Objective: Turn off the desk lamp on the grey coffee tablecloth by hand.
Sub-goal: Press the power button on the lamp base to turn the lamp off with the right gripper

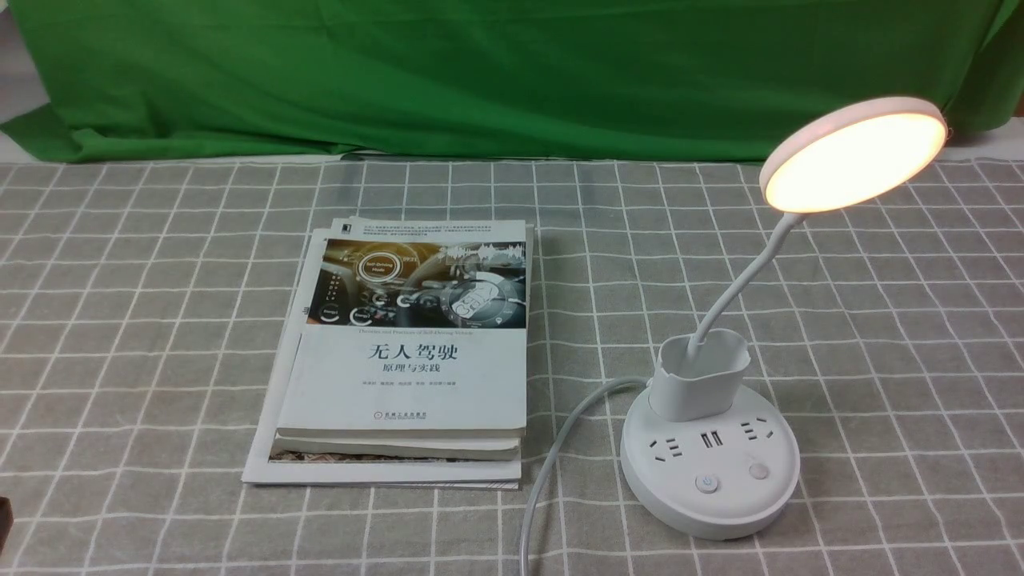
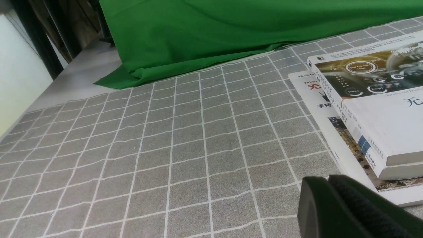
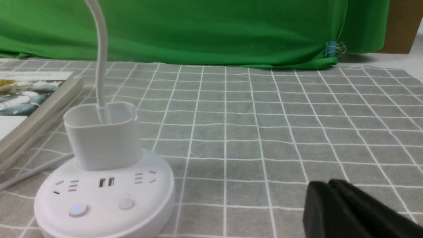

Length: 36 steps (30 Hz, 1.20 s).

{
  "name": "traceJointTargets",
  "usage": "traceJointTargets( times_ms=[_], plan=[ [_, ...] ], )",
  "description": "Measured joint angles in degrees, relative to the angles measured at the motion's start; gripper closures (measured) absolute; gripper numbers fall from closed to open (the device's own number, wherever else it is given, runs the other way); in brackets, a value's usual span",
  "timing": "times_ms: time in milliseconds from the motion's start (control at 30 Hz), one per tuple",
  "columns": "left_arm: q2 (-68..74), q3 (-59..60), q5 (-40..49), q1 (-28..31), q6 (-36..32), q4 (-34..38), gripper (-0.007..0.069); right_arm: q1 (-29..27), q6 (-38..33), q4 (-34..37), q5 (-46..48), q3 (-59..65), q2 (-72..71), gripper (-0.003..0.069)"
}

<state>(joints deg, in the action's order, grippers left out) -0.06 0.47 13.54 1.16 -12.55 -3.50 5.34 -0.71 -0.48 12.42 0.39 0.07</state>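
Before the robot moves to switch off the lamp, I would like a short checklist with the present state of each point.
1. Lamp head still to be switched off: ok, it is lit.
2. Buttons uncovered: ok.
3. Lamp base flat on the grey tablecloth: ok.
4. Books away from the base: ok, there is a gap.
5. Right pincer at a button: not ok.

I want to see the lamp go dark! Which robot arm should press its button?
Probably the right arm. The desk lamp stands on the robot's right side, and its buttons show in the right wrist view. The left wrist view shows books and cloth, but no lamp.
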Motion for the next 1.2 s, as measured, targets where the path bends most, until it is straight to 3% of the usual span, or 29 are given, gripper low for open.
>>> traceJointTargets(
  times_ms=[433,700,933,1067,1200],
  plan=[
    [0.00,0.00,0.00,0.00,0.00,0.00,0.0606,0.00,0.00,0.00,-14.30,0.00,0.00,0.0610],
    [0.00,0.00,0.00,0.00,0.00,0.00,0.0606,0.00,1.19,0.00,-18.38,0.00,0.00,0.0610],
    [0.00,0.00,0.00,0.00,0.00,0.00,0.0606,0.00,3.85,0.48,-34.40,0.00,0.22,0.0610],
    [0.00,0.00,0.00,0.00,0.00,0.00,0.0606,0.00,6.09,2.58,-33.51,-0.59,3.02,0.0610],
    [0.00,0.00,0.00,0.00,0.00,0.00,0.0606,0.00,7.14,4.71,-19.60,-10.25,13.16,0.0610]
  ],
)
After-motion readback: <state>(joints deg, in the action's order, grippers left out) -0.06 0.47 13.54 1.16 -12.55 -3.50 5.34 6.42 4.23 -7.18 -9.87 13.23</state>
